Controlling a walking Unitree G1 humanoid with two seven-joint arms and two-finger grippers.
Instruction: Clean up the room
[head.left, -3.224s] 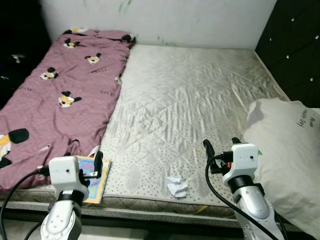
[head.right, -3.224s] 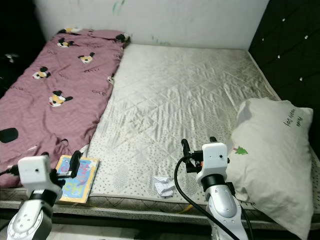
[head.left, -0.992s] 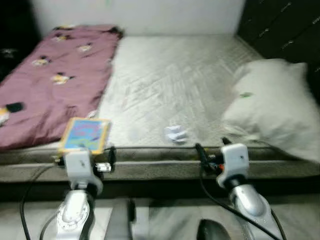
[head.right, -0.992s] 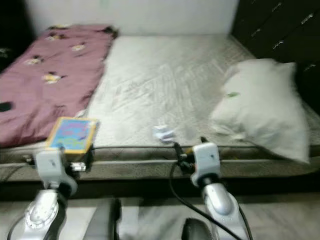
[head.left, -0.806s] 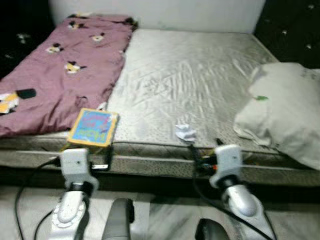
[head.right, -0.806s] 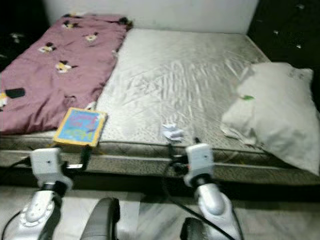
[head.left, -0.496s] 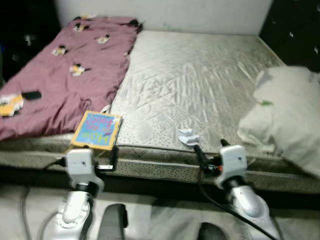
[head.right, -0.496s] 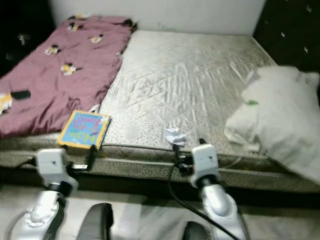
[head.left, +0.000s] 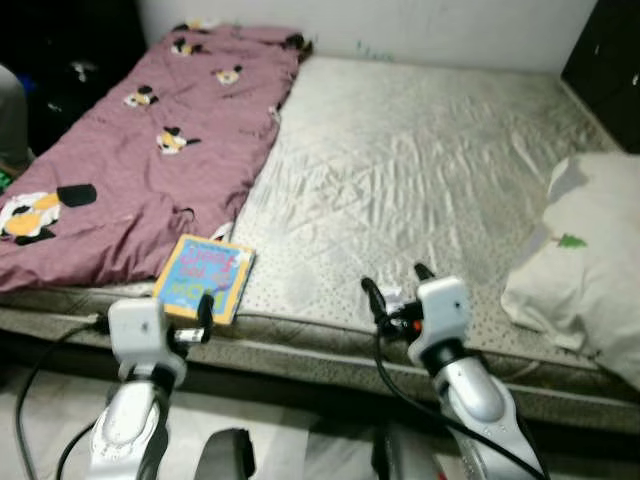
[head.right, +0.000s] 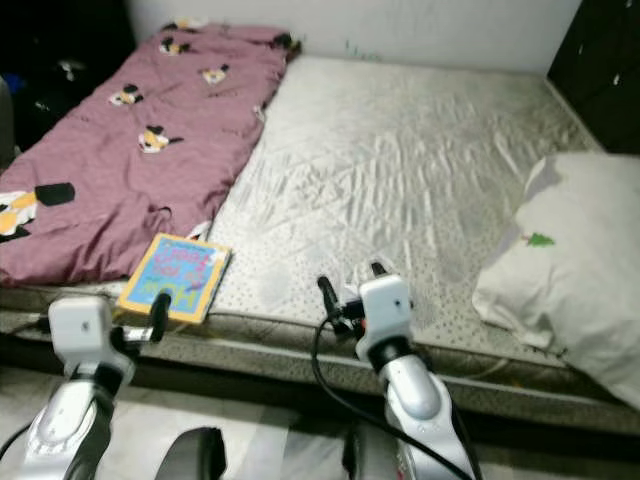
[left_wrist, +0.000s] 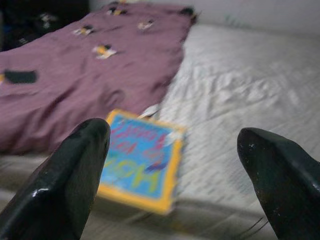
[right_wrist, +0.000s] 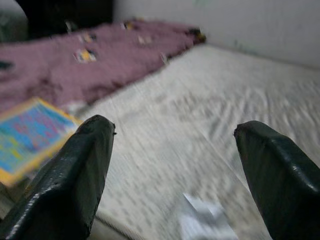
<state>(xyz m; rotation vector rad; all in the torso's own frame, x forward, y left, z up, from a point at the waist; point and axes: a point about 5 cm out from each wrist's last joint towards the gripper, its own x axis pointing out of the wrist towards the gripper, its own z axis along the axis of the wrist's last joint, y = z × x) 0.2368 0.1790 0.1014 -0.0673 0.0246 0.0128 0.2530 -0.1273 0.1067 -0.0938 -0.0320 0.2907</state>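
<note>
Both grippers at the quilted cream mattress (head.left: 420, 170) edge.
Left gripper (left_wrist: 175, 165) spread before the blue yellow-bordered picture book (left_wrist: 142, 160); right gripper (right_wrist: 172, 165) spread above the crumpled white paper scrap (right_wrist: 202, 217).

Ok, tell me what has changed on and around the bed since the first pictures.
The things themselves have not moved; the camera has, as the robot stepped back and shifted left, so the bed's front edge and the floor now show. Both claws are held in front of the mattress edge instead of over it: left claw by the book, right claw by the crumpled paper. Both are open and empty as before. Pillow and purple blanket lie as they were.
</note>
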